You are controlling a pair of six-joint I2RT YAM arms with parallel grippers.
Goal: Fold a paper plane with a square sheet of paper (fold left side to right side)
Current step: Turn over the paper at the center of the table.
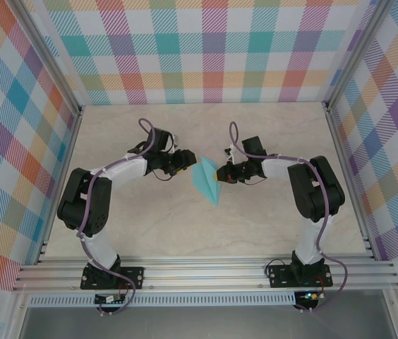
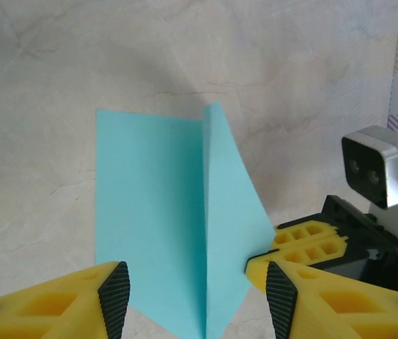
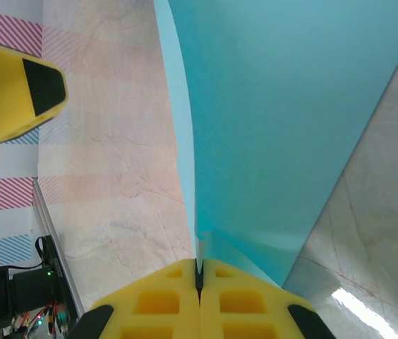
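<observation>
Folding looks well advanced: the paper (image 1: 208, 182) is no square sheet now but a narrow dart shape with a straight centre crease. It lies at the middle of the table (image 1: 149, 233), between the two grippers. In the left wrist view one panel lies flat on the table, while the panel on the other side of the crease stands up at a slant. My judgement is that the shaping folds are done. What is left is to lay one side over the other along that crease and press it flat.

The dart's long axis runs far to near, leaning a little right at the near end. Its sharp tip points near, toward the arm bases, and its broad end lies far.

The right gripper (image 1: 221, 173) is clenched on the edge of the raised panel, with the paper pinched between its pads. The left gripper (image 1: 183, 164) is released, just left of the paper's far end. Its jaws stand apart and grasp nothing.
</observation>
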